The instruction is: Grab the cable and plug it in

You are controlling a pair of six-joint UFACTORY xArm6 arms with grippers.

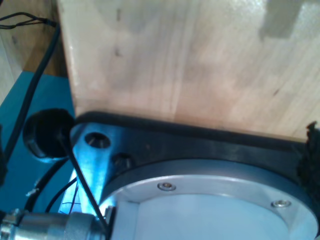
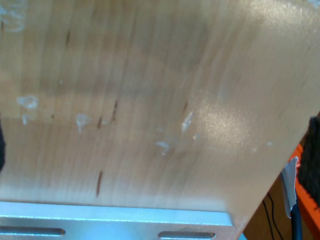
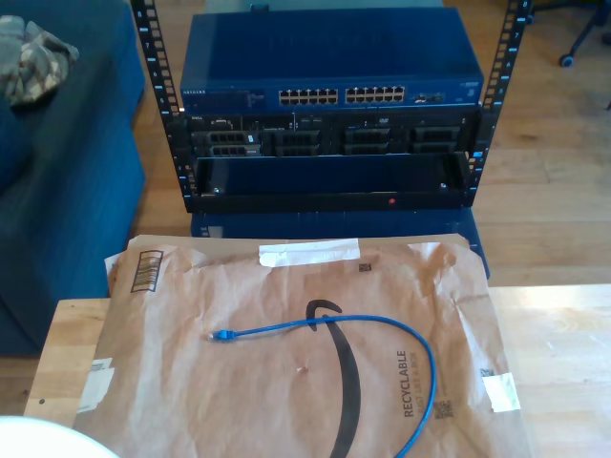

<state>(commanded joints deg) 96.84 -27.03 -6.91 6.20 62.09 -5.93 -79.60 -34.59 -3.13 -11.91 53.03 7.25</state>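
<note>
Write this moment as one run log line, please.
cable: lying loose on brown paper | plug end: free | switch: behind paper | grasp: not yet

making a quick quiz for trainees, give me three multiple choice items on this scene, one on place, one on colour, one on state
1. Where does the cable lie?
A. on the brown paper sheet
B. on the blue couch
C. inside the rack

2. What colour is the cable?
A. orange
B. bright blue
C. white

3. What state is the cable's plug in?
A. plugged into the network switch
B. held by an end effector
C. lying free on the paper

Answers: 1 A, the exterior view shows it curving across the paper; 2 B, it is blue along its whole visible length; 3 C, the plug rests loose, well short of the switch ports.
</note>
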